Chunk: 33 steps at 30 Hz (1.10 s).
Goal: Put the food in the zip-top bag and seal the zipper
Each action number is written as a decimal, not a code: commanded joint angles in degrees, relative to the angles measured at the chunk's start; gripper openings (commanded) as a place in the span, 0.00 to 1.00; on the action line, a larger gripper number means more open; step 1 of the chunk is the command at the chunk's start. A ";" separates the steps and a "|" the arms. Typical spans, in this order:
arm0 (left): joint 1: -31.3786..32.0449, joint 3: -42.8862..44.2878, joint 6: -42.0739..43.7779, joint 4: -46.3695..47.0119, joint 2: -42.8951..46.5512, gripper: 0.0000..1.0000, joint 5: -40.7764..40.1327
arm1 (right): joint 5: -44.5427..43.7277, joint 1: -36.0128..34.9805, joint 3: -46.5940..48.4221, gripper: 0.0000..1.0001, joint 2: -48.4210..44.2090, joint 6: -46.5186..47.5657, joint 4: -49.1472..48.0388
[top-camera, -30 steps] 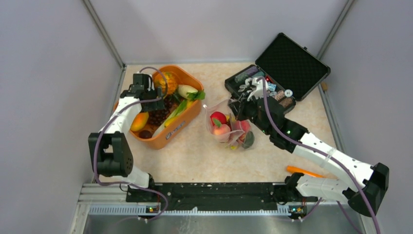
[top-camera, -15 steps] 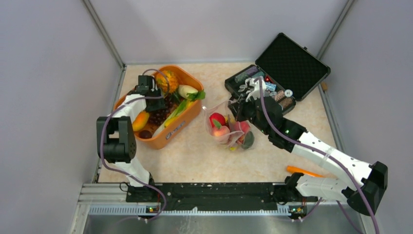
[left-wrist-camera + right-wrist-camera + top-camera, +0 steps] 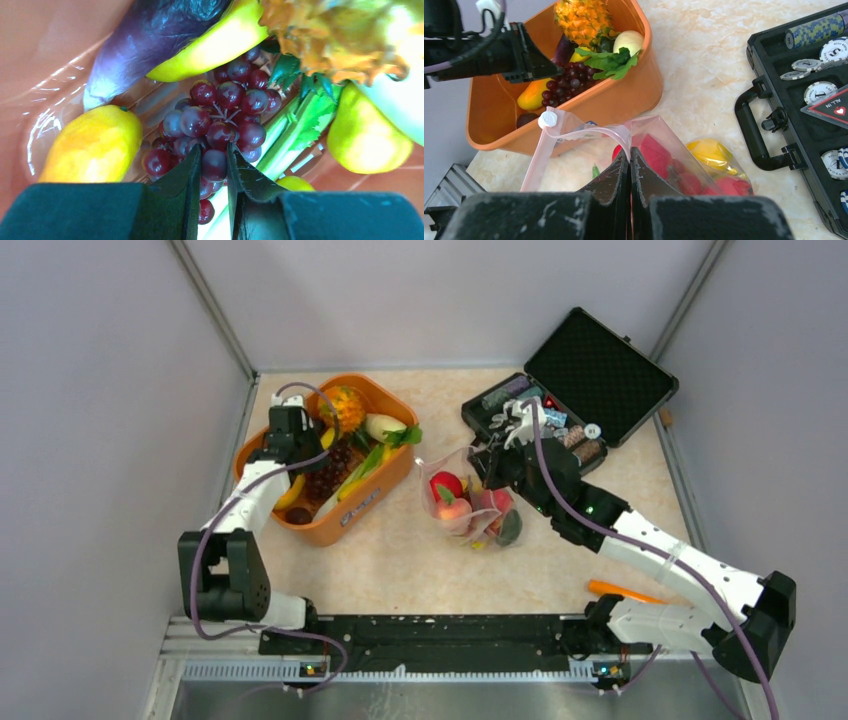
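The food is split. Some is already in the zip-top bag (image 3: 470, 508): red apples (image 3: 448, 483), a yellow piece (image 3: 711, 150) and a dark green piece (image 3: 510, 527). The rest sits in the orange basket (image 3: 362, 508) at the left: grapes (image 3: 220, 122), a yellow-orange fruit (image 3: 92, 145), a pineapple (image 3: 584, 20) and leafy greens (image 3: 609, 60).

The bag lies on the counter (image 3: 400, 570) just right of the basket, between it and the open black case (image 3: 600, 370) at far right. Its zipper (image 3: 589, 131) is unsealed, with the pink strips apart and the white slider (image 3: 547, 119) at the left end.

The right hand (image 3: 629, 155) is clamped tight on the bag's mouth edge at the pink strip, holding it up. The left hand (image 3: 214, 148) is down inside the basket, jaws narrow, one finger on each side of a single berry of the grapes. We read that as a pinch on the bunch; how firm it is we cannot tell.

We judge the step to be loading, picking the grapes, with sealing not begun. Next calls for lifting the bunch straight up over the basket wall, carrying it right and dropping it through the held mouth. A grip on one berry looks thin, so the bunch may swing or slip.
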<state>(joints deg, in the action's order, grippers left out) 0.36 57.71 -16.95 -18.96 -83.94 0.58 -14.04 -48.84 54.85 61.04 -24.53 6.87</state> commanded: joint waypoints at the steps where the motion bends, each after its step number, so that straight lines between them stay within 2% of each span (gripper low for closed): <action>1: -0.01 -0.68 -0.82 0.75 6.30 0.12 -0.02 | -0.04 0.46 3.04 0.00 -0.81 0.19 -1.66; 11: -0.01 0.90 -0.86 -4.29 15.16 0.06 0.65 | -0.66 0.46 2.31 0.00 -2.13 -0.26 -1.67; 14: 0.04 1.48 -0.37 -5.62 18.06 0.00 1.84 | -0.60 0.46 2.11 0.00 -2.35 -0.50 -2.07; 27: -0.01 2.45 1.39 -7.80 26.90 0.00 9.57 | 0.76 0.51 1.57 0.00 -2.58 -1.95 -3.08; 33: 0.01 2.19 3.23 -8.38 25.96 0.00 15.44 | 1.24 0.48 1.03 0.00 -2.84 -2.69 -3.71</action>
<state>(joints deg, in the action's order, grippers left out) 0.36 58.11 -15.57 -28.71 -58.06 10.48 -13.34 -48.84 54.85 60.27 -26.22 6.81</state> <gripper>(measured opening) 0.109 0.003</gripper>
